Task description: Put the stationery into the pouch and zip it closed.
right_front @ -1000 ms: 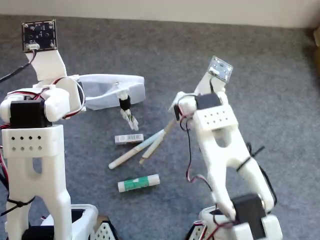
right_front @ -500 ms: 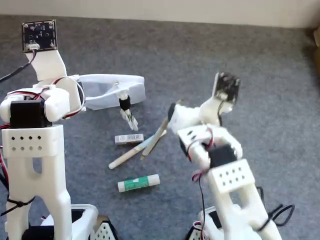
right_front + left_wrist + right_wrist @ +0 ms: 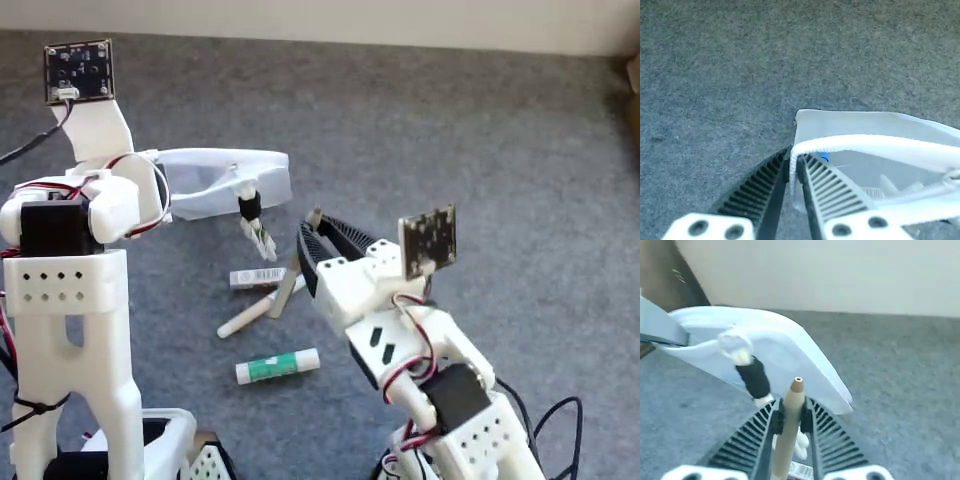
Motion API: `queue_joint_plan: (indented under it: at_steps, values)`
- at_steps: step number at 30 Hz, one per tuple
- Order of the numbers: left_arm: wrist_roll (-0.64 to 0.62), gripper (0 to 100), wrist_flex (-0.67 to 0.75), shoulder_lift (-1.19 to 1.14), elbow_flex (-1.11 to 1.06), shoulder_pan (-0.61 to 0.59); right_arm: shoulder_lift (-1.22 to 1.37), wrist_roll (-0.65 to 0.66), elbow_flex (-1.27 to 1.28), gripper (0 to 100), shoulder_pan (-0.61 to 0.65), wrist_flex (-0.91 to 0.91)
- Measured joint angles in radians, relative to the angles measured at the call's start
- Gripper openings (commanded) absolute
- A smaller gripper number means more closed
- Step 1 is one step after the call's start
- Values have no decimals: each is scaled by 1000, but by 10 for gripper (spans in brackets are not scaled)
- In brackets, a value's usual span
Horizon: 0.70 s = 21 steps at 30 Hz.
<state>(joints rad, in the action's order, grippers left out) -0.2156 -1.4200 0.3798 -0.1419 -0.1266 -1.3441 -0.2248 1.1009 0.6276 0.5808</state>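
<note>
- Though its print is too small to read, a barcode label is showing on the small white block [image 3: 258, 277], and a green label is wrapping around the glue stick [image 3: 277, 366].
- The left gripper [image 3: 795, 161] is pinching one end of the white pouch [image 3: 875, 142], its jaws pressing together on the rim.
- The pouch is stretching lengthwise, side to side, across the far part of the grey carpet [image 3: 480, 130], with a black-and-white zip charm [image 3: 255, 228] dangling from its front edge.
- The right gripper [image 3: 791, 412] is clamping a tan pen [image 3: 789, 427] between its jaws, just beside the charm.
- In the high view, the tan pen is slanting, its tip pointing away from the arms' bases toward the pouch's free end.
- A white pen [image 3: 245, 318] is lying diagonally just below the block, and the glue stick is lying almost crosswise, nearer the bases.
- The count is standing at one pouch, two pens, one block and one glue stick.
</note>
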Motion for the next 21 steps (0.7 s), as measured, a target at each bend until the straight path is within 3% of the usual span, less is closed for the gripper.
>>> queue_joint_plan:
  at_steps: [11, 21]
  values:
    - [0, 8, 0, 0, 0, 0, -26, 11, -49, 5, 17, -29]
    - [0, 8, 0, 0, 0, 0, -31, 196, -252, 5, 138, -61]
